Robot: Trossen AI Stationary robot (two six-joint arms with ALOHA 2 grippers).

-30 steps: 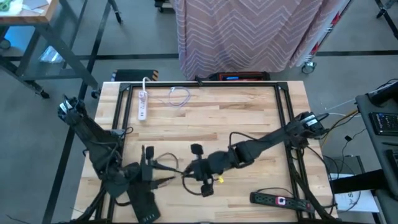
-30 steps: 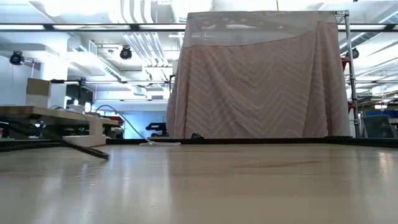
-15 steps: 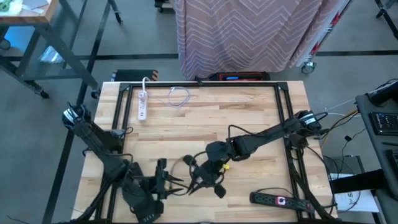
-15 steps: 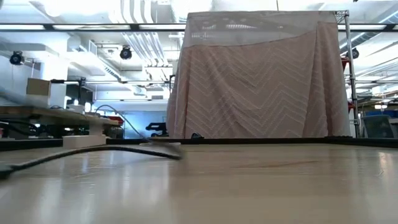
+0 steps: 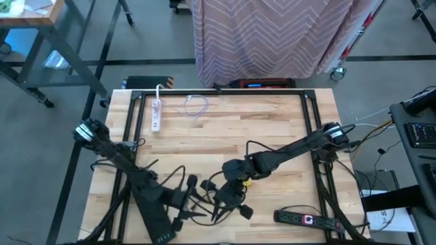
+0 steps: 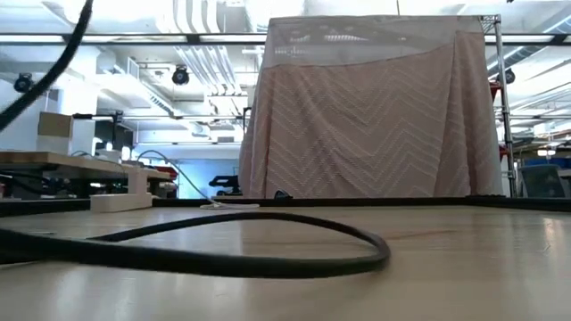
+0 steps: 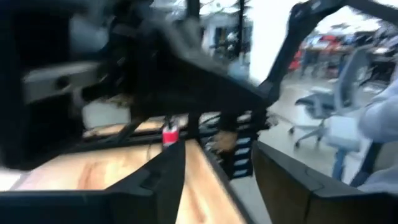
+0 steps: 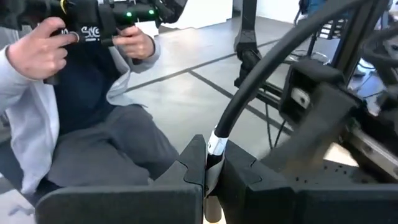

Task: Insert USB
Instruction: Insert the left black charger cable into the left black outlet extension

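Observation:
A black USB cable (image 6: 268, 265) lies in a wide loop on the wooden table (image 5: 225, 129). One end of it is in my right gripper (image 8: 211, 174), which is shut near the table's near edge (image 5: 219, 204). The plug is hidden between the fingers. My left gripper (image 7: 217, 180) stands open close to the left of it (image 5: 199, 206), pointing about level, with nothing between its fingers. A black power strip (image 5: 306, 219) with a red switch lies flat at the near right corner. My right gripper pinches the cable's end between its two fingers, just below a white band (image 8: 214, 144). The fingers reach about level toward the table's near edge. From them the cable (image 8: 261, 62) rises and curves away, lifted clear of the table at this end.
A white power strip (image 5: 155, 114) and a thin white cord (image 5: 197, 105) lie at the far left of the table. A black frame (image 5: 310, 116) runs around the table. Beyond the near edge sits a person (image 8: 81, 118) holding a controller.
My left gripper has sunk and gone toward the table's near right, turning to about level. My right gripper has turned at the wrist, moving toward the table's near edge. The cable has swung across and come down in a wide loop on the table.

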